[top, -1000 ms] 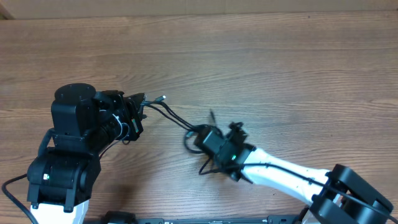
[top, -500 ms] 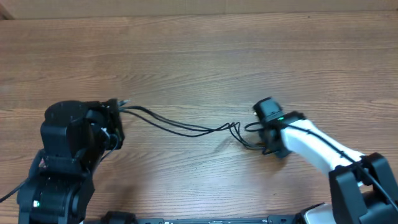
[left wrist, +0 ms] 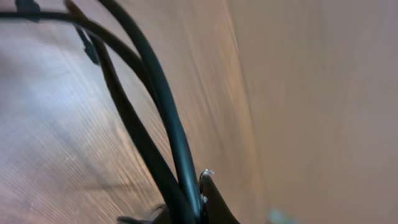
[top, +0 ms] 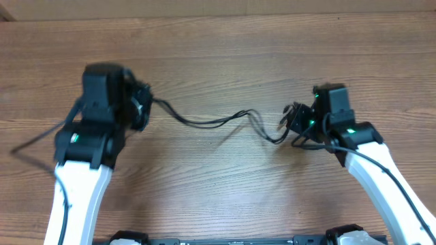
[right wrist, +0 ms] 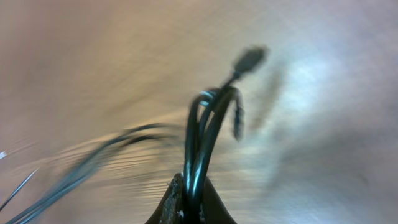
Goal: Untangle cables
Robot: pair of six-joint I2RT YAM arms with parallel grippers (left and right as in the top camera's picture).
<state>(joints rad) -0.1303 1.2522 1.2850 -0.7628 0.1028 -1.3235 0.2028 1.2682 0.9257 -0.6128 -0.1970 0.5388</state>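
Note:
Thin black cables (top: 211, 121) stretch in a slack line across the wooden table between my two grippers. My left gripper (top: 144, 103) is shut on their left end; in the left wrist view two black cables (left wrist: 158, 112) run up from my pinched jaws (left wrist: 193, 202). My right gripper (top: 298, 121) is shut on the right end, where loops and a small plug end (top: 281, 125) bunch up. In the right wrist view the cables (right wrist: 202, 143) rise looped from my gripper (right wrist: 191, 193), with a plug end (right wrist: 250, 60) at the top.
The wooden table (top: 225, 54) spreads behind and between the arms. A paler board runs along its far edge (top: 204, 8). The left arm's own thick cable (top: 30, 143) hangs off to the left.
Both arms have drawn apart and moved toward the far side. The cables went from a bunched tangle between the grippers to a stretched line, now slightly slack. Both grippers stayed shut.

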